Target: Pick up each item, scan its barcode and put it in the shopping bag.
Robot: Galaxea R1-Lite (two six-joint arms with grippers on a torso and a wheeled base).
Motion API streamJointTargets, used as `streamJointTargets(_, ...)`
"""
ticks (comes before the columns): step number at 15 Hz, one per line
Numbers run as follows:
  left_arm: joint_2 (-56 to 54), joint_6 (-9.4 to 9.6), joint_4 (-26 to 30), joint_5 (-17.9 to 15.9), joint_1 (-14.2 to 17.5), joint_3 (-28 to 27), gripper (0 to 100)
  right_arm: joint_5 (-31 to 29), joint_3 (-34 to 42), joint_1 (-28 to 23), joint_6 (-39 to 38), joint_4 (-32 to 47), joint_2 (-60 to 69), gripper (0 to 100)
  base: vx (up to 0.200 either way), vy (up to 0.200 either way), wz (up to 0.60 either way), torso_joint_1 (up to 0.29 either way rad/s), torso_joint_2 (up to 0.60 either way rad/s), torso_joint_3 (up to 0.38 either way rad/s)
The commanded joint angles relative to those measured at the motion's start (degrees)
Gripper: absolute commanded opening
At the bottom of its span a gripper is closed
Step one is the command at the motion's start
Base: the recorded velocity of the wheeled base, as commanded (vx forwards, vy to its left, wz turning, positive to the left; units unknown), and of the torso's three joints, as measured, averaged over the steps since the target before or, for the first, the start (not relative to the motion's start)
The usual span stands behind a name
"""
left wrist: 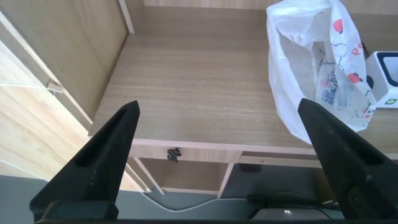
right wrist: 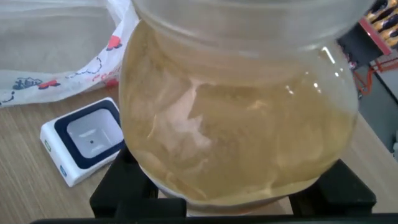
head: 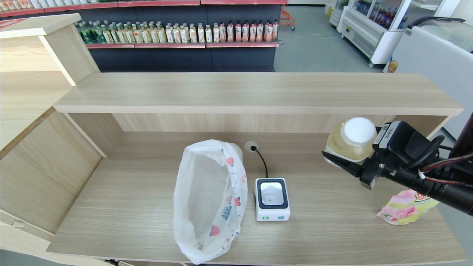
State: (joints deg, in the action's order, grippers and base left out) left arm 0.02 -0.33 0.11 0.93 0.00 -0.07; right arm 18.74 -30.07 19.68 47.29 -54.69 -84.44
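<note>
- Yellowish jar (head: pixel 351 142), white lid, held in the right claw (head: pixel 345 159): fingers clamped on both sides of its body. It looks lifted clear of the counter (head: pixel 332 232), at the far right.
- Left claw (left wrist: pixel 219 111) is spread wide and holds nothing. It hangs off the counter's near-left edge, left of the bag (head: pixel 210 199).
- Scanner (head: pixel 272 198) sits mid-counter, window facing up. The bag is just left of it, mouth open upward.
- Pouch (head: pixel 404 207) lies flat at the near right, not handled yet.
- Step in hand, my read: carry the jar left and show its barcode to the scanner.
- No barcode shows on the jar, so I can't tell which face carries it. Expect to roll the wrist slowly over the window until it reads.
- Hold the jar above the window without touching it.
- Round body with liquid inside: keep the clamp firm and avoid fast tilts, or it may slip.
- Come in from the right. That stays clear of the cable (head: pixel 263 160) on the scanner's far side and the bag rim close on its left.
- The bag is floppy, so lower the jar straight into the mouth.
</note>
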Motion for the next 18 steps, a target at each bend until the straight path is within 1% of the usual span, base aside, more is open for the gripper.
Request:
streamJointTargets(1, -0.02, 0.07, -0.02, 0.04, 0.0, 0.07, 100, 0.16, -0.16, -0.78, -0.71, -0.24, -2.22, 0, 0.0, 0.2, 0.0, -0.002, 0.0, -0.002)
streamJointTargets(3, -0.02, 0.24, 0.07, 0.04, 0.0, -0.01, 100, 0.6, -0.25, -2.62, -1.32, -0.33, -5.56, 0, 0.0, 0.2, 0.0, 0.007, 0.01, 0.002)
streamJointTargets(6, -0.02, 0.33, 0.07, 0.04, 0.0, -0.01, 100, 2.97, -2.62, -2.98, -2.9, -0.6, -11.71, 0, 0.0, 0.2, 0.0, 0.002, 0.0, 0.004)
streamJointTargets(9, -0.02, 0.33, 0.07, 0.04, 0.0, -0.01, 100, 4.2, -4.73, -2.89, -2.9, -5.61, -18.04, 0, 0.0, 0.0, 0.0, 0.0, 0.0, 0.0)
streamJointTargets(10, -0.02, 0.33, 0.07, 0.04, 0.0, -0.01, 100, 5.52, -5.17, -2.89, -2.9, -7.45, -20.15, 0, 0.0, 0.0, 0.0, 0.0, 0.0, 0.0)
streamJointTargets(13, -0.02, 0.33, 0.07, 0.04, 0.0, -0.01, 100, 7.98, -4.82, -2.89, -2.9, -9.03, -22.87, 0, 0.0, 0.0, 0.0, 0.0, 0.0, 0.0)
streamJointTargets(15, -0.02, 0.33, 0.07, 0.04, 0.0, -0.01, 100, 9.04, -4.64, -2.98, -2.9, -12.37, -25.24, 0, 0.0, 0.0, 0.0, 0.0, 0.0, 0.0)
streamJointTargets(16, -0.02, 0.33, 0.07, 0.04, 0.0, -0.01, 100, 10.35, -4.64, -2.89, -2.9, -15.36, -27.7, 0, 0.0, 0.0, 0.0, 0.0, 0.0, 0.0)
streamJointTargets(18, -0.02, 0.33, 0.07, 0.04, 0.0, -0.01, 100, 10.97, -4.64, -2.89, -2.73, -17.38, -29.46, 0, 0.0, 0.0, 0.0, 0.0, 0.0, 0.0)
